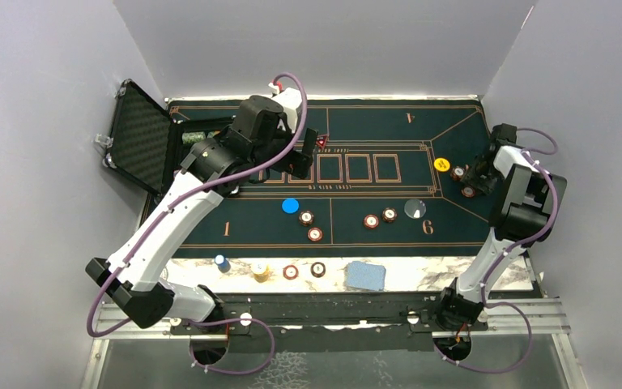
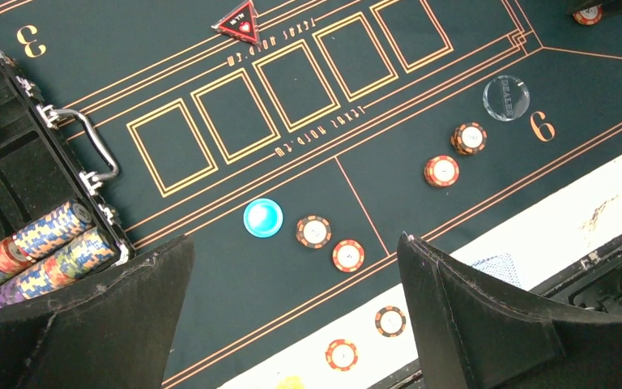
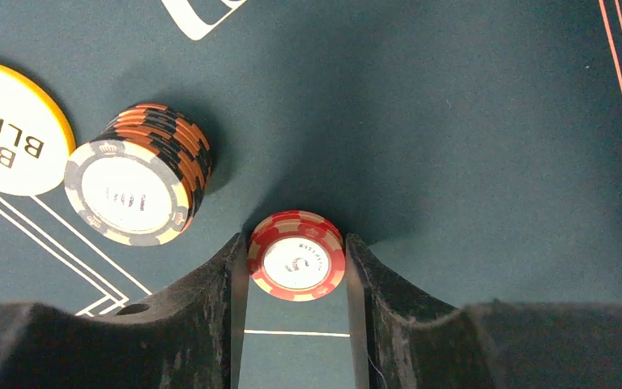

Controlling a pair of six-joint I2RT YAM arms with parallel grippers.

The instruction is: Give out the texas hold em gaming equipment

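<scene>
My right gripper (image 3: 294,241) is shut on a red-and-white chip (image 3: 296,265) that rests on the green mat, a finger touching each side; it is at the mat's right end (image 1: 469,191). Just left of it stand a stack of black-and-orange chips (image 3: 136,193) and a yellow disc (image 3: 8,130). My left gripper (image 2: 296,237) hangs open and empty high over the mat, near the case. Below it lie a blue disc (image 2: 263,217), two chips (image 2: 314,232) (image 2: 348,255), two more chips (image 2: 441,171) (image 2: 470,138), a clear disc (image 2: 506,97) and the red triangular marker (image 2: 239,22).
The black case (image 1: 142,134) stands open at the far left, with rows of chips (image 2: 44,247) inside. On the marble strip (image 1: 453,271) at the near edge lie blue-backed cards (image 1: 365,275), two chips (image 1: 291,271) (image 1: 317,269), a yellow stack (image 1: 260,271) and a blue piece (image 1: 222,262).
</scene>
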